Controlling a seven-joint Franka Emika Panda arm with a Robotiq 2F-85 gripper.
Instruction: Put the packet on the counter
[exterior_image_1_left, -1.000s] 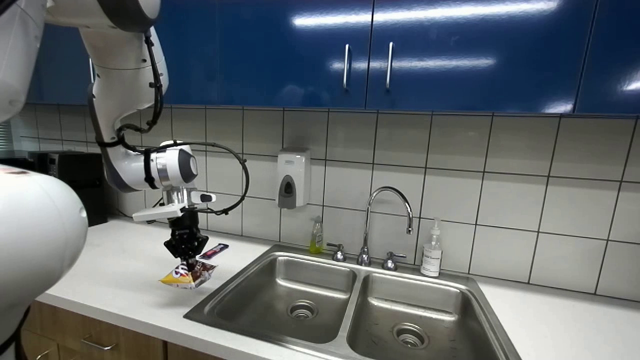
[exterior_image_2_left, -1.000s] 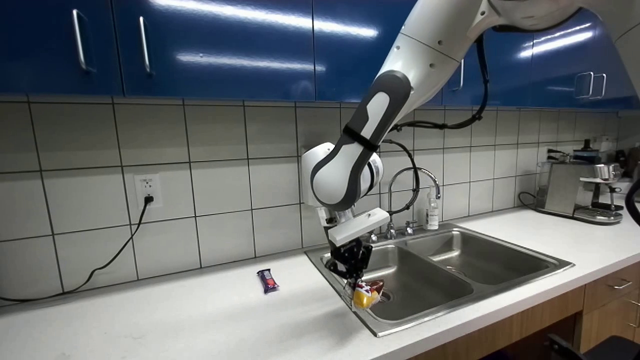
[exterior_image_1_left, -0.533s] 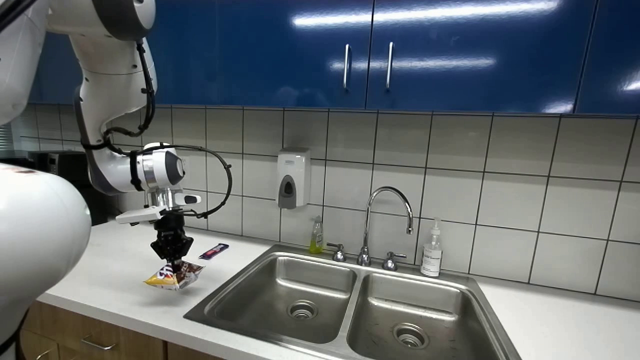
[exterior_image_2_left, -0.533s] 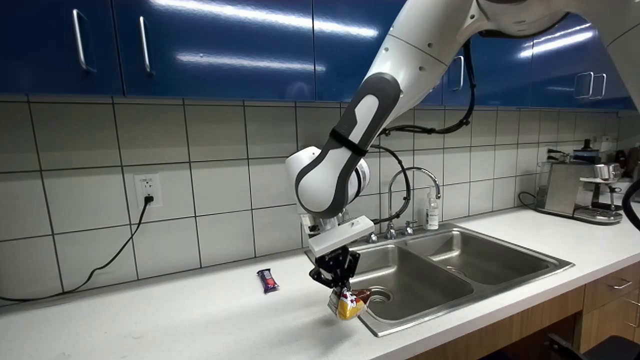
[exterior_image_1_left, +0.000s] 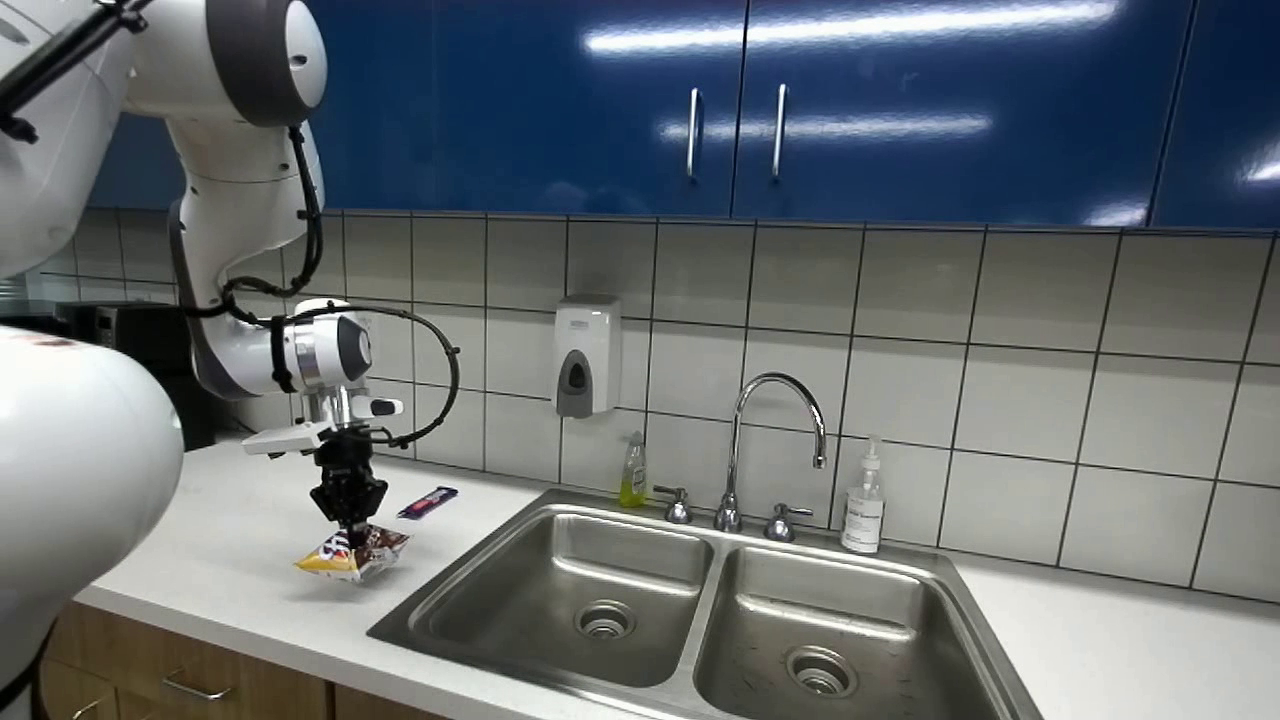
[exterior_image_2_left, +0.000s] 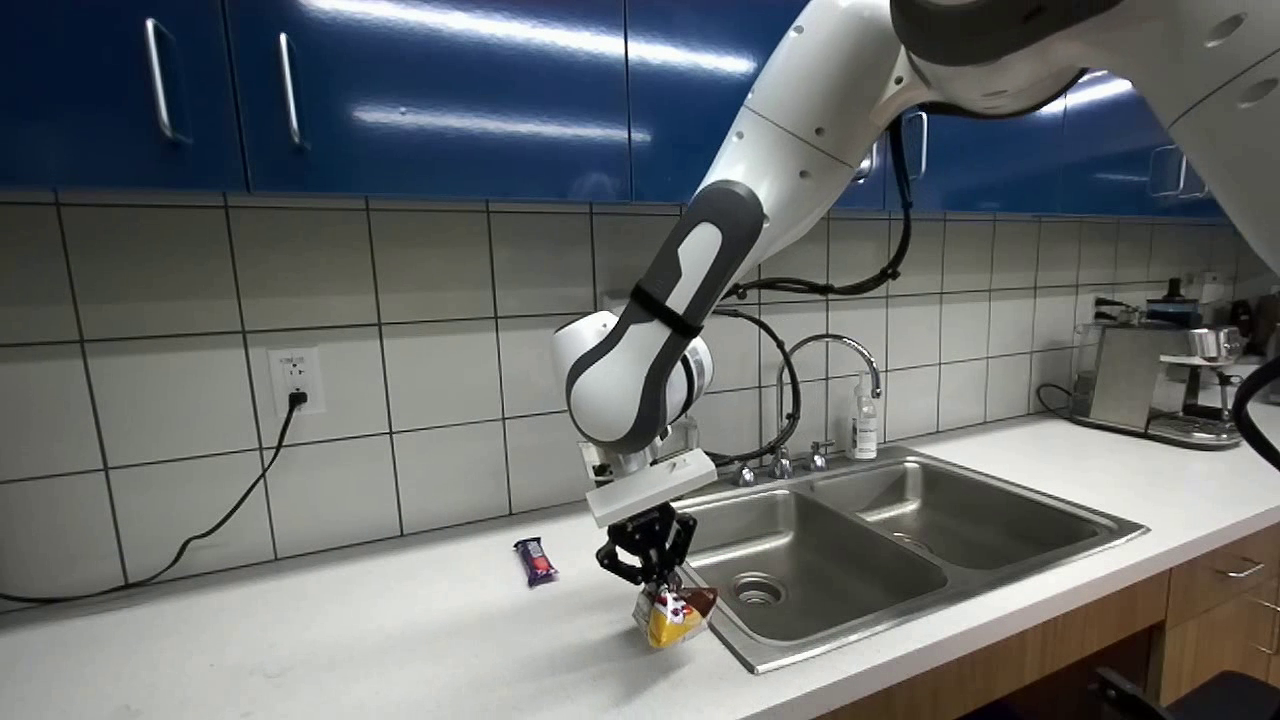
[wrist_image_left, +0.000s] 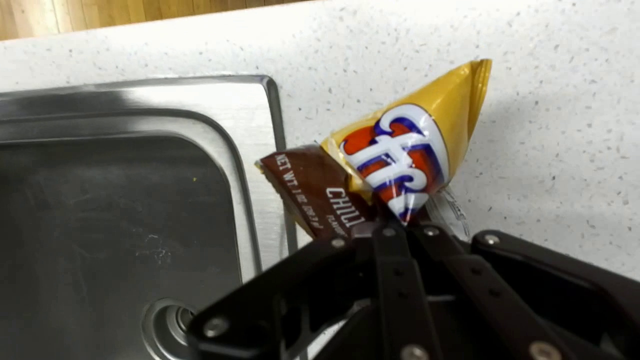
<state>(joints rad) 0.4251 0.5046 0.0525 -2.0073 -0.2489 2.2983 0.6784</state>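
The tool (exterior_image_1_left: 356, 537) points downward and is closed on the packet (wrist_image_left: 385, 155), pinching it near the middle, between its yellow end and its brown end. The packet is over the white surface (exterior_image_2_left: 350, 640), just beside the sink (wrist_image_left: 240, 100); in the wrist view its brown corner overlaps the sink's rim. It seems to hang slightly above the surface, but the gap is poorly visible and I cannot exclude a light contact. A dark purple bar (exterior_image_2_left: 536, 562) lies on the surface, nearer to the tiled wall (exterior_image_2_left: 450, 480).

Packet (wrist_image_left: 377, 160) partly hidden behind the jaws
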